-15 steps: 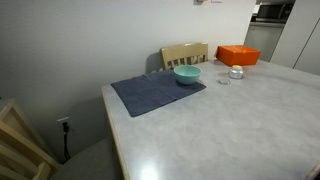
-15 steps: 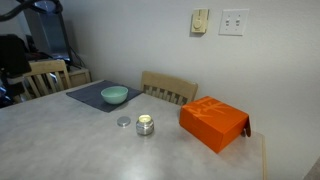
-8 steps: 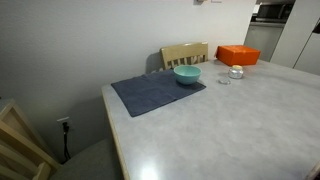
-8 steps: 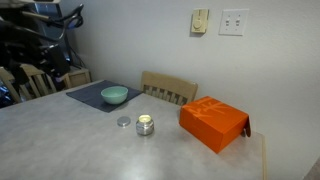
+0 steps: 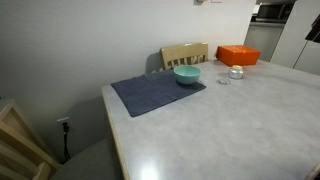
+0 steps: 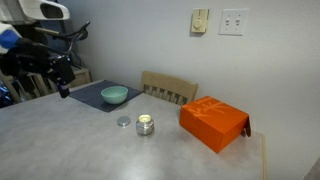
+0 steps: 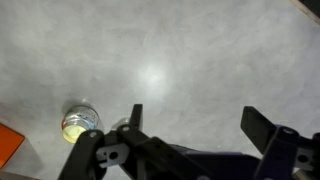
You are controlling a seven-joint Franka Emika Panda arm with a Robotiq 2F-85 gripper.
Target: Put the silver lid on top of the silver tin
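1. Pale grey table surface fills the scene in both exterior views, with a plain light wall behind it. A wooden chair stands at the table's far edge.
2. A dark blue-grey mat lies flat on the table. A teal bowl stands upright on the mat.
3. The silver tin stands upright on the bare table, off the mat, between the teal bowl and an orange box. It is uncovered, and the wrist view shows its pale inside.
4. The silver lid lies flat on the table just beside the silver tin, on the side facing the teal bowl. It is not on the tin. The same pairing shows in an exterior view, with the lid nearer the camera than the tin.
5. The gripper hangs above the table, to one side of the silver tin and the silver lid.
6. In the wrist view the gripper has its jaws spread wide with only bare table between them. It holds nothing. The silver tin sits outside the jaws, near one finger.
7. A corner of the orange box shows at the edge of the wrist view.
8. A wall switch plate and a small wall unit are mounted on the wall above the orange box.
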